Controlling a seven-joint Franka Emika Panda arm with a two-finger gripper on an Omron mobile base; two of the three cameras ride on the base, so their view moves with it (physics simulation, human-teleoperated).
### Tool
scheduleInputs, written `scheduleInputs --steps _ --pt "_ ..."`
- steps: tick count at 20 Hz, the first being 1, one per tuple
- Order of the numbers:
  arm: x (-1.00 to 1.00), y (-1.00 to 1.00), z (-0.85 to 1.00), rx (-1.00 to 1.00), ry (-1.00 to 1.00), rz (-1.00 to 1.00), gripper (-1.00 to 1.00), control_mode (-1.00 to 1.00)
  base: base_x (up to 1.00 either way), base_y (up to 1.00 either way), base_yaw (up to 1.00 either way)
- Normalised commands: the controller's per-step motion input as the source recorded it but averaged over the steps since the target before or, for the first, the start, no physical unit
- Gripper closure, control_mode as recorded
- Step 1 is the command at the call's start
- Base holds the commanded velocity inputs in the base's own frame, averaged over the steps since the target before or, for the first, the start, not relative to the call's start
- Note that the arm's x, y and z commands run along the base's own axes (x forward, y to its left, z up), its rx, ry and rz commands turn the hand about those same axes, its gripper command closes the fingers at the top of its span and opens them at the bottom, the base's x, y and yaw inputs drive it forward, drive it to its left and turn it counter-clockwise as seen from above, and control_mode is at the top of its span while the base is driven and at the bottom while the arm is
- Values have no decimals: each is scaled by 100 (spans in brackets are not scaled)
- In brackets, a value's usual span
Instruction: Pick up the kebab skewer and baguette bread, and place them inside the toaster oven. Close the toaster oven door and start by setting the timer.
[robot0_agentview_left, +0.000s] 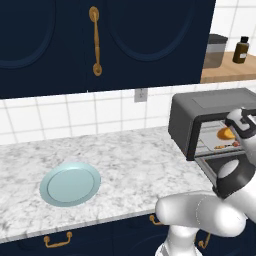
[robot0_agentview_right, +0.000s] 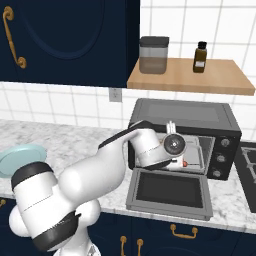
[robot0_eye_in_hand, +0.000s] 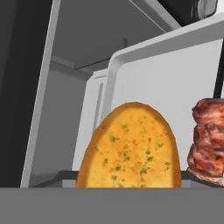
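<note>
So right now the arm is reaching into the toaster oven (robot0_agentview_right: 182, 135), whose toaster oven door (robot0_agentview_right: 170, 192) is dropped flat open on the marble counter (robot0_agentview_left: 125, 165). The hand view has the baguette bread (robot0_eye_in_hand: 131, 148) right up close, and the kebab skewer (robot0_eye_in_hand: 209, 142) just beside it, already lying on the pale tray (robot0_eye_in_hand: 175, 83) inside. From the left base view the bread (robot0_agentview_left: 226, 133) sits right at the gripper (robot0_agentview_left: 235, 131), in the oven mouth above the tray. I can't see the fingers in any view, so I can't tell whether the jaws are clamped on the bread or already off it; my guess is this is the drop-off part of the bread step. To do it well I'd lower it until it rests on the tray next to the skewer without bumping the meat, let go fully, then back straight out so the wrist clears the oven's upper edge. The light blue plate (robot0_agentview_left: 70, 183) on the counter is bare, so only the door and timer look left.
</note>
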Motion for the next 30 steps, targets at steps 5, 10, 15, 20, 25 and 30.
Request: scheduleInputs --steps 5,10,15,20,25,30 --pt "17 -4 -27 0 0 0 100 -100 0 0 0" --pt "33 -5 -11 0 0 0 100 -100 0 0 0" --pt "24 0 -1 0 0 0 100 -100 0 0 0" --pt "24 0 0 0 0 0 -100 -100 0 0 0" --pt "0 0 0 0 0 0 -100 -100 0 0 0" --pt "0 0 0 0 0 0 -100 -100 0 0 0"
